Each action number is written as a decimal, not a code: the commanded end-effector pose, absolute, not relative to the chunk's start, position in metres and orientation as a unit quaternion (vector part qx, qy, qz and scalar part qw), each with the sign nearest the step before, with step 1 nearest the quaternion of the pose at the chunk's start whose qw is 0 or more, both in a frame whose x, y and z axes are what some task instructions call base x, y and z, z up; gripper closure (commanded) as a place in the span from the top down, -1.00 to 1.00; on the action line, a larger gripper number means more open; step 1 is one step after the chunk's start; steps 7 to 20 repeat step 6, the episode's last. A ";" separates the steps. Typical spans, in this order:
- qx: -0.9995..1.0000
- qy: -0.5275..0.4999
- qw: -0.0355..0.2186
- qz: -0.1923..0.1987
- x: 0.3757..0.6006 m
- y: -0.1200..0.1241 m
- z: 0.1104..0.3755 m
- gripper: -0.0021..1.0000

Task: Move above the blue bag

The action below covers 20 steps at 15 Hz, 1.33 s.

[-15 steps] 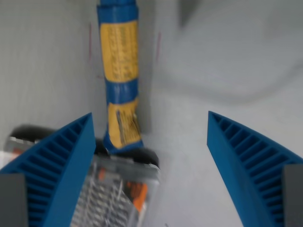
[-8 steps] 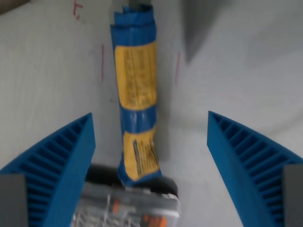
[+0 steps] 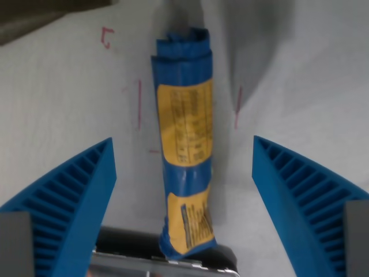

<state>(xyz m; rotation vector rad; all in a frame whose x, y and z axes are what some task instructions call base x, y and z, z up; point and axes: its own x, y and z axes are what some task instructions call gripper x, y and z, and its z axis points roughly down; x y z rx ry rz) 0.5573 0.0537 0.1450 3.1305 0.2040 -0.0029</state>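
Note:
The blue bag (image 3: pixel 185 138) with yellow label panels lies lengthwise on the white table, running from the top centre of the wrist view down to its lower middle. My gripper (image 3: pixel 183 202) hangs above it, open, with one ribbed blue finger (image 3: pixel 69 202) on the wrist view's left and the other on the right. The bag sits between the two fingers and neither touches it. Its lower end rests against a dark-edged box.
A clear plastic box with a dark rim (image 3: pixel 167 259) sits at the bottom edge, mostly cut off. Thin red marks (image 3: pixel 139 104) are drawn on the table beside the bag. A dark strip (image 3: pixel 34 17) shows at the top left corner.
The camera has moved along the bag: the whole scene slid down in the view, more of the bag's far end appears, and the box has nearly left the bottom. The fingers stay equally spread.

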 end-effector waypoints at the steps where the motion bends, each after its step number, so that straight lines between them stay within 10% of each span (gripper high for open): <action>1: 0.997 0.049 0.056 -0.003 0.564 0.058 0.142 1.00; 20: 0.997 0.050 0.056 -0.003 0.564 0.060 0.141 1.00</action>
